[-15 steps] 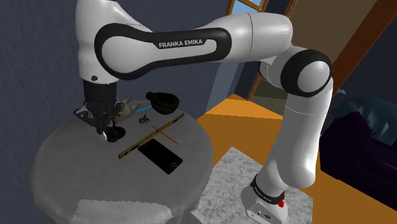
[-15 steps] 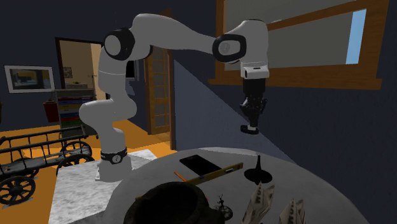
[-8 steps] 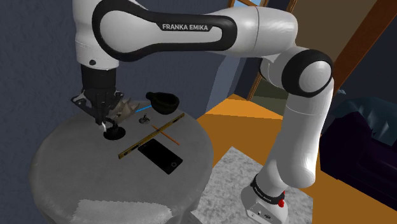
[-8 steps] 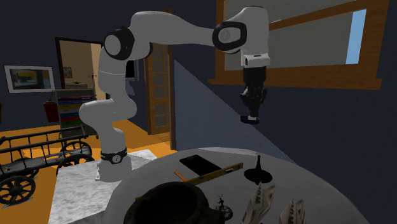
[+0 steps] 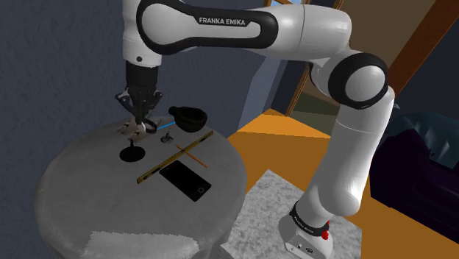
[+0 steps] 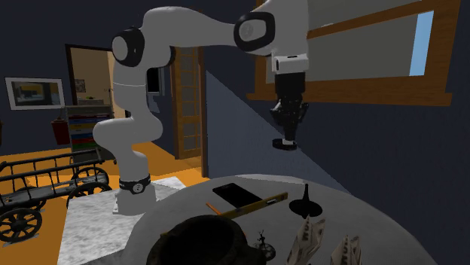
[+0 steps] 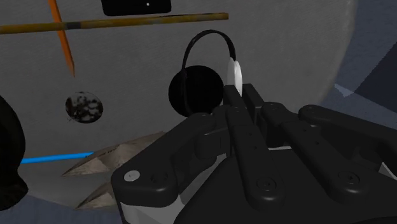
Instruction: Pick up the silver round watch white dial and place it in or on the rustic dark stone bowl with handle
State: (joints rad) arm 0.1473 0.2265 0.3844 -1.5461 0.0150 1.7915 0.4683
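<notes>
My gripper (image 6: 287,138) hangs above the round grey table (image 5: 73,191), shut on the watch (image 6: 285,144). In the wrist view the fingers (image 7: 236,102) pinch the watch's white dial (image 7: 234,73) edge-on, and its thin black strap loops out beyond them. The dark bowl with a handle (image 5: 187,116) stands at the table's far edge, to the shoulder view's right of the gripper (image 5: 140,120). That bowl (image 6: 202,239) fills the foreground of the second exterior view and shows beside the hand as a dark mass (image 7: 9,153).
A black stand with a round base (image 5: 132,154) sits almost under the gripper. A black phone (image 5: 185,180), a long wooden level (image 5: 176,156), an orange pencil (image 5: 193,153), a blue pen (image 5: 165,126) and folded paper cones (image 6: 309,237) lie on the table.
The gripper has risen slightly and swung toward the shoulder view's right, nearer the bowl, carrying the watch. The black stand stayed on the table.
</notes>
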